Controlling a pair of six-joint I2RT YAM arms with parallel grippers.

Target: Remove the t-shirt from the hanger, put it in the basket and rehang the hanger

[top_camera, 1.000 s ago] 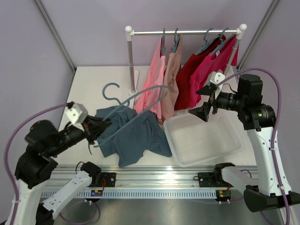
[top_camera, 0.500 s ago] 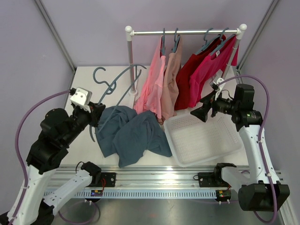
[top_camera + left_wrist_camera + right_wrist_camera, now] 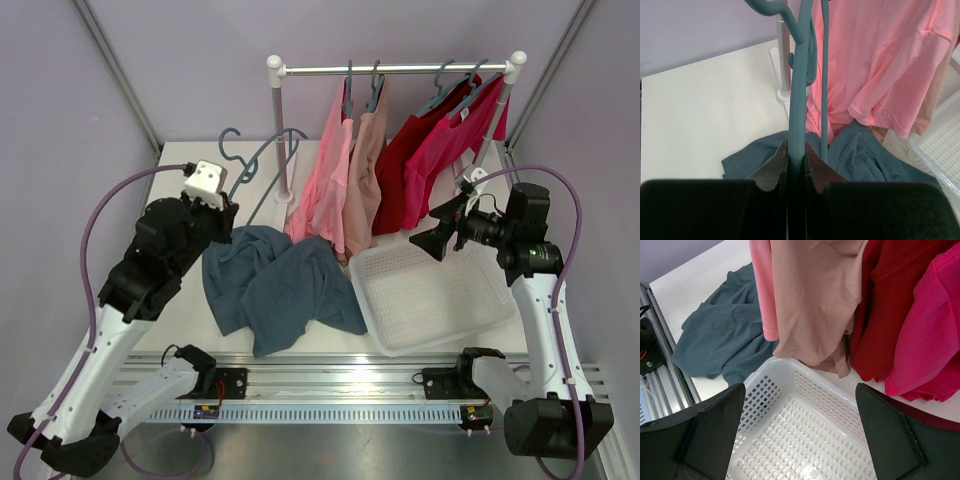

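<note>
A teal t-shirt [image 3: 280,285] lies crumpled on the table, free of any hanger; it also shows in the left wrist view [image 3: 865,160] and the right wrist view [image 3: 725,335]. My left gripper [image 3: 796,150] is shut on a bare teal hanger [image 3: 802,75] and holds it up above the shirt, its hook near the rack's left post [image 3: 240,165]. My right gripper [image 3: 432,238] is open and empty, hovering above the white basket [image 3: 395,265].
A rack [image 3: 400,70] at the back holds pink [image 3: 325,180], peach [image 3: 365,170], red [image 3: 405,165] and magenta [image 3: 450,140] shirts on hangers. The rack's left post [image 3: 280,130] stands close to the held hanger. The basket [image 3: 790,385] sits right of the teal shirt.
My left arm has lowered a little and swung back towards the rack post, carrying the hanger clear of the teal shirt, which stays on the table. My right gripper has moved down a little.
</note>
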